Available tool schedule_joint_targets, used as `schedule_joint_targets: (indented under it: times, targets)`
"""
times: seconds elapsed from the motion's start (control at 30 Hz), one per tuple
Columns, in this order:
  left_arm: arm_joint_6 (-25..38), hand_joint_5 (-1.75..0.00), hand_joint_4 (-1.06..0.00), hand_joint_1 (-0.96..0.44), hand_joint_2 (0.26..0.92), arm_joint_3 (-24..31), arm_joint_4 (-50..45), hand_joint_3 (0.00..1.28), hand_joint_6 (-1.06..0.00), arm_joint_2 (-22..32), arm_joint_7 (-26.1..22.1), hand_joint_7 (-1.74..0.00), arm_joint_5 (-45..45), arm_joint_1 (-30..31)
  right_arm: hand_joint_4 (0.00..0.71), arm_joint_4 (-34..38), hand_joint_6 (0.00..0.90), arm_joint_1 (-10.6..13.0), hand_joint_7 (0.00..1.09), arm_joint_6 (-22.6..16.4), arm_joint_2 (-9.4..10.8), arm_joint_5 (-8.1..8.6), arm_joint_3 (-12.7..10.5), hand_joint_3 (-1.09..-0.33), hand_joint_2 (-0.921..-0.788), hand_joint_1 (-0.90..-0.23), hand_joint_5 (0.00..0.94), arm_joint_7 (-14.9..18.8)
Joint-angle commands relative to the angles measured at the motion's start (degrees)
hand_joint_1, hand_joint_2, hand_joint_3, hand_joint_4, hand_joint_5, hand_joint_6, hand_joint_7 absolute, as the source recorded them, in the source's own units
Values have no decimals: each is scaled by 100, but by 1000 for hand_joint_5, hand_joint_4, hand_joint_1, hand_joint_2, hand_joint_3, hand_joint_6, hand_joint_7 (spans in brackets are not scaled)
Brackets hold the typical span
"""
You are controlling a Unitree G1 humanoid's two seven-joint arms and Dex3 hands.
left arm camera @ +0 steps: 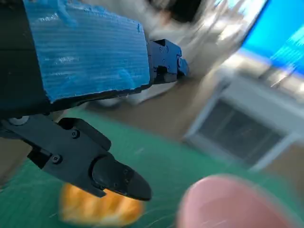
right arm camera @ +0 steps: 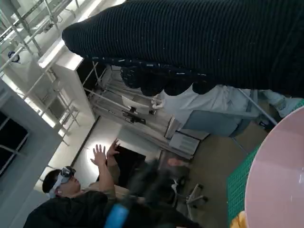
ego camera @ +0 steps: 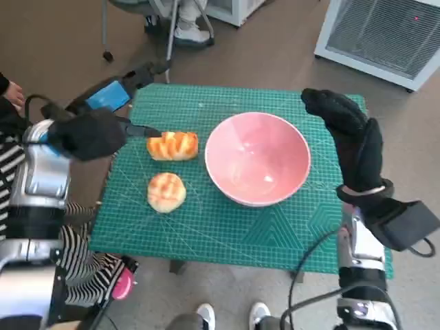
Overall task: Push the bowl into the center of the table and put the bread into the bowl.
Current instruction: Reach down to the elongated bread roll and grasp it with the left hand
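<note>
Bowl [ego camera: 257,159] near desk [ego camera: 206,227] centre, two bread [ego camera: 172,146] pieces beside it — your left hand [ego camera: 110,96], fingers apart and empty, hovers over the loaf; lower squarely, grip gently — right hand [ego camera: 350,141] spread, idle.

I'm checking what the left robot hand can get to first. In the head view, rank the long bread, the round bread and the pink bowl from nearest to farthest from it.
Measured from the left robot hand:
1. Long bread, just beside the fingertips, at the table's left.
2. Round bread, nearer the robot than the long one.
3. Pink bowl, right of both breads, near the table's middle.
</note>
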Motion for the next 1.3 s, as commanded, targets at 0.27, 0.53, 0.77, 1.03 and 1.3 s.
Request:
schedule_joint_targets:
  times: [0.27,0.53,0.77,1.03,1.3]
  targets:
    - [432,0,-38,10,729,-581,1013,14,-138,-345,-155,-36,374,-797,177,104,62,87,481,28,-7,61,-21,-696,-921,-808,2,2]
    - [594,0,-34,-74,727,-984,1796,11,-147,-595,-55,-25,727,-1243,181,32,64,122,486,62,-28,88,-42,-695,-921,-808,3,1]
    - [707,-1,-37,-146,727,-1265,2464,9,-150,-805,89,-17,983,-1530,182,38,63,150,488,63,-36,102,-55,-694,-921,-808,3,10]
    - [873,-2,-40,-191,727,-1502,3188,7,-163,-1089,341,-17,1202,-1768,183,86,63,147,489,53,-53,95,-69,-692,-921,-805,3,-9]
    - [953,-2,-43,-221,730,-1712,3590,6,-179,-1271,570,-18,1382,-1764,184,92,64,143,489,56,-53,82,-91,-691,-921,-805,3,-37]
